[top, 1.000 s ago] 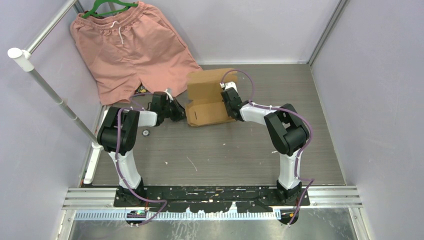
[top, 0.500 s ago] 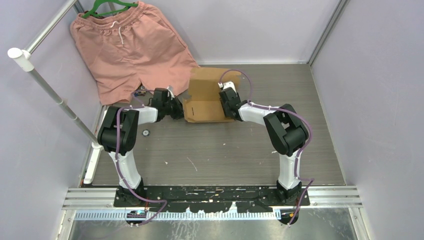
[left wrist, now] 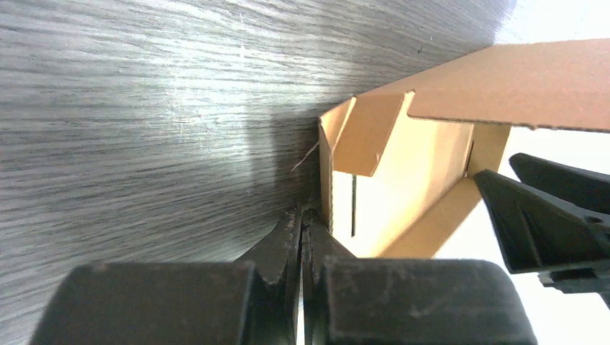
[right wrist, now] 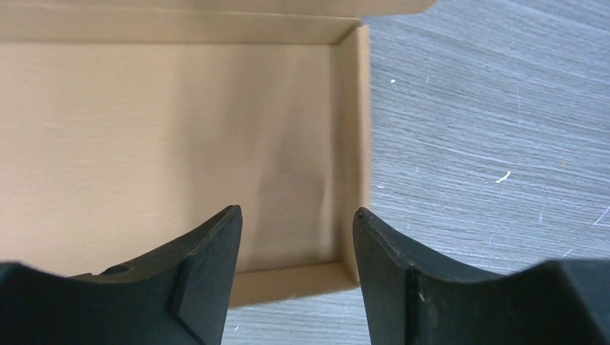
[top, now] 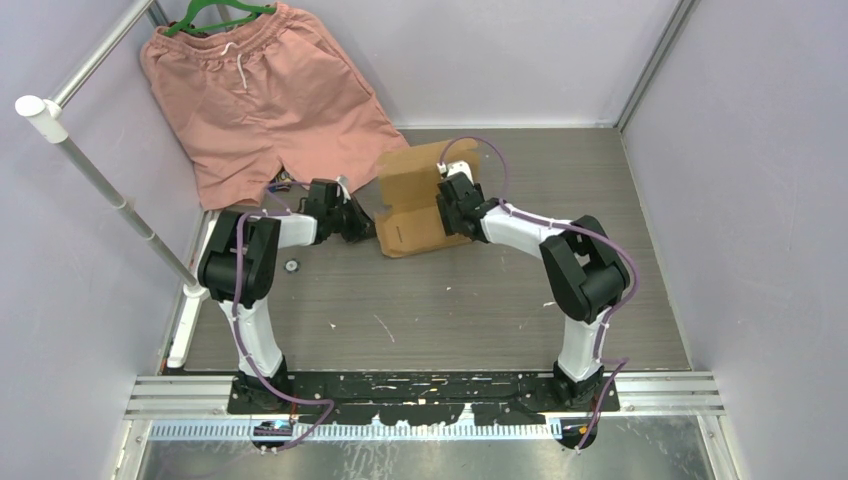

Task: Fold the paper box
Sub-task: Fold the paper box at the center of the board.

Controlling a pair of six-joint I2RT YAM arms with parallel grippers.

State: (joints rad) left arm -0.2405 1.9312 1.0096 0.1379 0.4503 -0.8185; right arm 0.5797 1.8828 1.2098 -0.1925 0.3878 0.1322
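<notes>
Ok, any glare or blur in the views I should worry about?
Left wrist: glare streaks the table, and the background beyond the paper box is blown out white. Right wrist: even light, soft shadow in the box's inner corner. Top external: evenly lit, sharp.

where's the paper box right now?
Top view: the paper box sits toward the far edge of the table, between the left gripper and right gripper, just right of the pink shorts.

paper box (top: 408,195) partly behind right gripper (top: 447,212), hanger (top: 215,12) cropped
</notes>
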